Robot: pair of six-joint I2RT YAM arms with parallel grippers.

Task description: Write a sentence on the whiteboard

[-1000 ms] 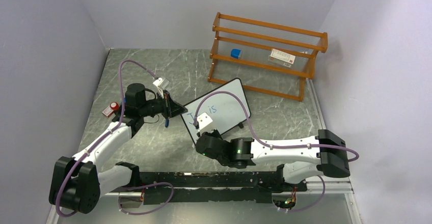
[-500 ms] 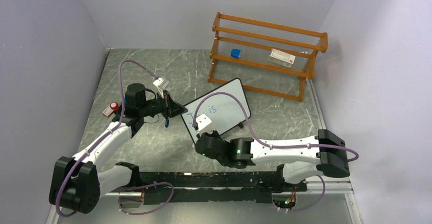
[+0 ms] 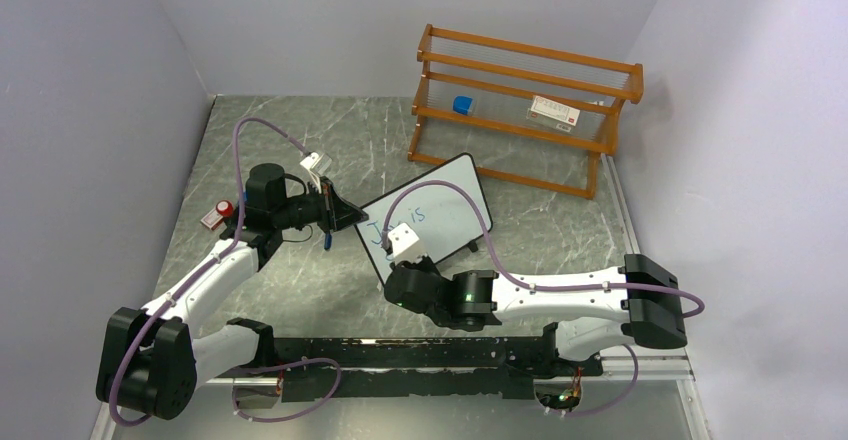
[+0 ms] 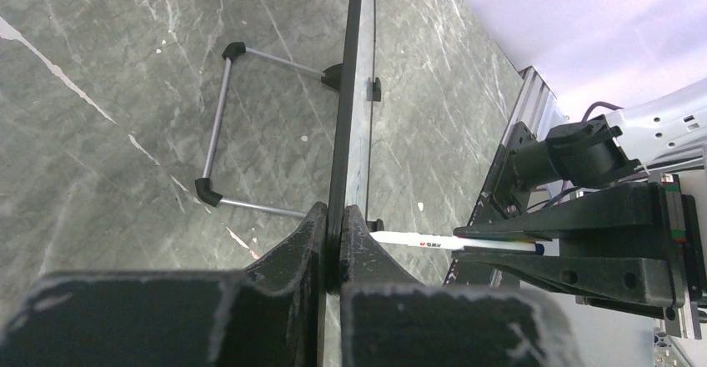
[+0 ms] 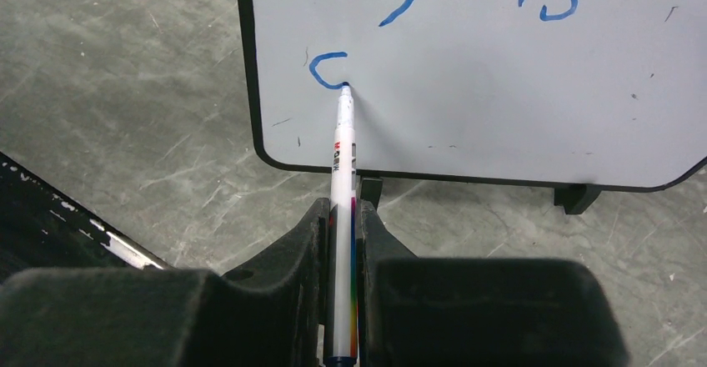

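The whiteboard (image 3: 440,208) stands tilted on its little black feet in the middle of the table. My left gripper (image 3: 350,217) is shut on its left edge; the left wrist view shows the thin black frame (image 4: 346,92) pinched between the jaws of the left gripper (image 4: 334,232). My right gripper (image 5: 342,217) is shut on a white marker (image 5: 343,158), and its tip touches the board (image 5: 500,92) at the end of a small blue "c" (image 5: 321,68). The sentence (image 3: 408,218) reads "Joy is" above it, cut off at the top of the right wrist view.
An orange wooden rack (image 3: 520,110) stands behind the board, holding a blue thing (image 3: 462,105) and a white-and-red box (image 3: 553,110). A red-capped item (image 3: 218,212) lies left of the left arm. A black rail (image 3: 400,350) runs along the near edge.
The right gripper has shifted slightly along the board's lower left with the marker. The left arm has kept still on the board's edge.
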